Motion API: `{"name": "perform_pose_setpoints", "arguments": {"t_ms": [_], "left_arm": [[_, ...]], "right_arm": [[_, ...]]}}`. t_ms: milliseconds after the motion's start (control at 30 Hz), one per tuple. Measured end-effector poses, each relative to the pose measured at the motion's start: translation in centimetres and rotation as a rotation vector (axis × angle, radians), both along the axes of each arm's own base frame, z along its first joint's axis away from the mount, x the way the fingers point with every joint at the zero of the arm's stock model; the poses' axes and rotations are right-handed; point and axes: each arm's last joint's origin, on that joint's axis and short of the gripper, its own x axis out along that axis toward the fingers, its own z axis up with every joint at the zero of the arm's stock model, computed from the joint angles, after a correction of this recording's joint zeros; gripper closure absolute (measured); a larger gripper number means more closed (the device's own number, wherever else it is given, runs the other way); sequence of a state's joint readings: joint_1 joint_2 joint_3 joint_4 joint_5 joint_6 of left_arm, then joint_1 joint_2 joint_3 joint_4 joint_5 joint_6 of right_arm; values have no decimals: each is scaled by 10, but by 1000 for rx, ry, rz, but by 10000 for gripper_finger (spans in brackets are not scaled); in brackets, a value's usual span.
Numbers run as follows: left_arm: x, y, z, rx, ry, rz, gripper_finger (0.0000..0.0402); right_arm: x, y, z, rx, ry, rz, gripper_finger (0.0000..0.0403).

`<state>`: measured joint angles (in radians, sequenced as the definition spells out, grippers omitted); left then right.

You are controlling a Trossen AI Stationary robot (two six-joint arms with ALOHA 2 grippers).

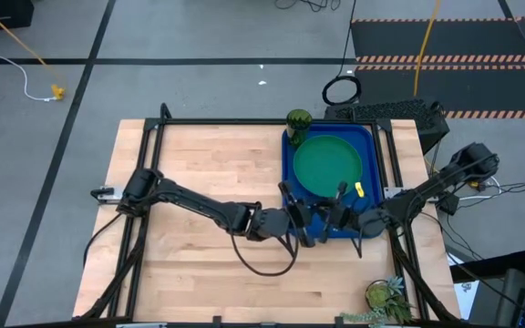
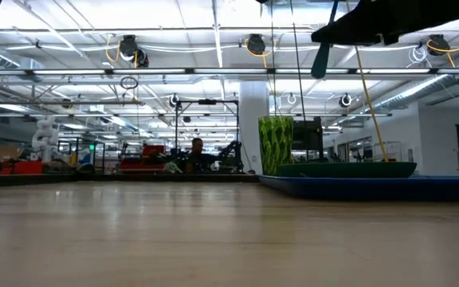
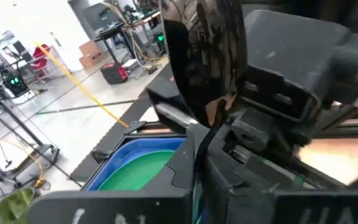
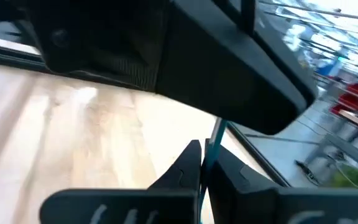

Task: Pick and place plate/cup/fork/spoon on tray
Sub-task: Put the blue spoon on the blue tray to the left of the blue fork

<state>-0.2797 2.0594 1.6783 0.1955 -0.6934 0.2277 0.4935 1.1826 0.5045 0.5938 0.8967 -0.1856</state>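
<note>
Closest to the left wrist camera stood the spoon (image 3: 204, 62), its dark oval bowl glossy and mirror-like, rising upright above the left gripper (image 1: 301, 221), whose matte black fingers were closed narrowly on the slim part below the bowl. The right gripper (image 1: 334, 219) met it from the other side, almost touching, and its fingers were also pressed together on a thin light blue handle that ran toward the left gripper's body; it seemed to be the same spoon. Both grippers hung over the near edge of the tray (image 1: 368, 137), a royal-blue plastic rectangle with rounded corners and a raised rim. Inside it lay the plate (image 1: 326, 162), round, flat and green, filling most of the width. The cup (image 1: 298, 119), translucent olive-green with ribbed sides, stood at the tray's far left corner. The table (image 1: 199, 173) was of pale wood planks with a black frame, and a small potted plant (image 1: 386, 296) sat at its near right edge. Behind was a large bright hall with a grey floor, ceiling lamps and machines.
</note>
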Motion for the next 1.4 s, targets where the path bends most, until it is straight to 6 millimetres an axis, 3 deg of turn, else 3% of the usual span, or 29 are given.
{"name": "perform_pose_setpoints", "arguments": {"t_ms": [200, 400, 600, 867, 1000, 1200, 1400], "left_arm": [[-16, -7, 25, -45, 6, -138, 394], [-33, -19, 51, -8, 28, -446, 394], [-34, -27, 51, 100, 43, -713, 394], [-32, -27, 44, 267, 20, -1050, 395], [-31, -22, 44, 356, 12, -1085, 397], [-26, -6, 40, 356, -6, -1181, 395], [-21, -5, 32, 410, -15, -1237, 394]], "right_arm": [[-6, 0, 11, 26, -13, 159, 381], [-18, 2, 24, 151, -38, 458, 337], [-28, 3, 31, 309, -37, 655, 284], [-24, 4, 28, 489, 22, 847, 225], [-16, 3, 19, 541, 78, 876, 214], [-5, 2, 12, 570, 96, 950, 207], [0, 0, 10, 596, 99, 991, 207]]}}
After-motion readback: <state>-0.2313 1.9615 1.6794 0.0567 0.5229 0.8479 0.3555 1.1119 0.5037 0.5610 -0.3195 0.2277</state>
